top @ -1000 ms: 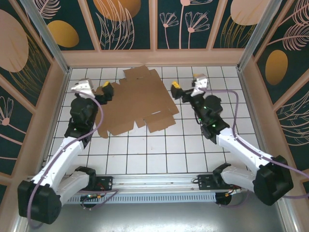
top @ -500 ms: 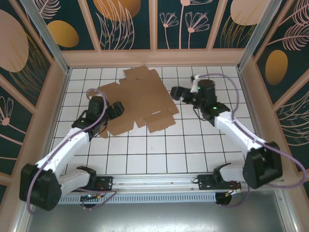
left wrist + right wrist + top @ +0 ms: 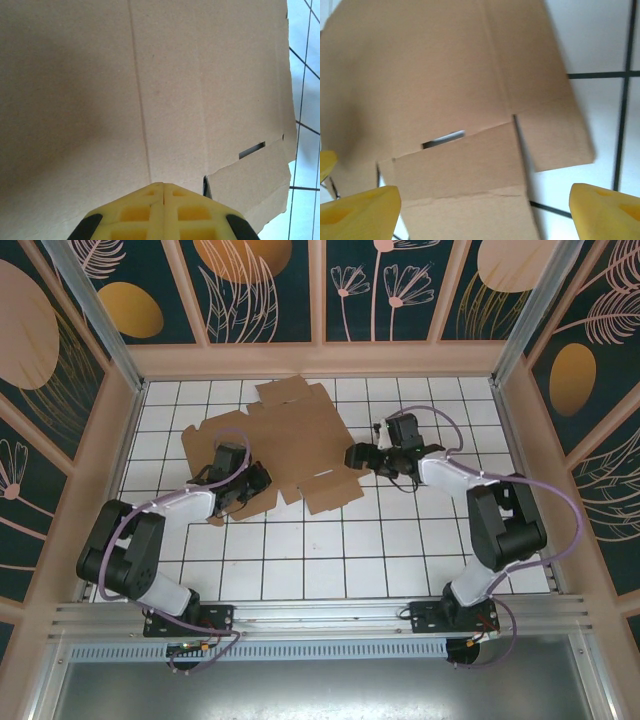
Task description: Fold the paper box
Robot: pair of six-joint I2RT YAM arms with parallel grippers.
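The paper box (image 3: 285, 435) lies flat and unfolded on the tiled table, a brown cardboard sheet with flaps, slots and creases. My left gripper (image 3: 254, 481) sits low over its near-left flap. In the left wrist view its yellow fingers meet tip to tip (image 3: 163, 185), shut with nothing between them, right against the cardboard (image 3: 100, 90). My right gripper (image 3: 356, 456) is at the sheet's right edge. In the right wrist view its yellow fingers (image 3: 362, 210) stand wide apart, open, with a creased flap (image 3: 465, 170) lying below the gap.
The white table with black grid lines (image 3: 330, 550) stretches in front of the cardboard. Wooden walls (image 3: 320, 360) close the back and both sides. Both arms' cables loop above the table beside the sheet.
Both arms have dropped low and swung inward. The left gripper went from the sheet's far-left edge to its near-left flap and shut. The right gripper moved down to the right edge.
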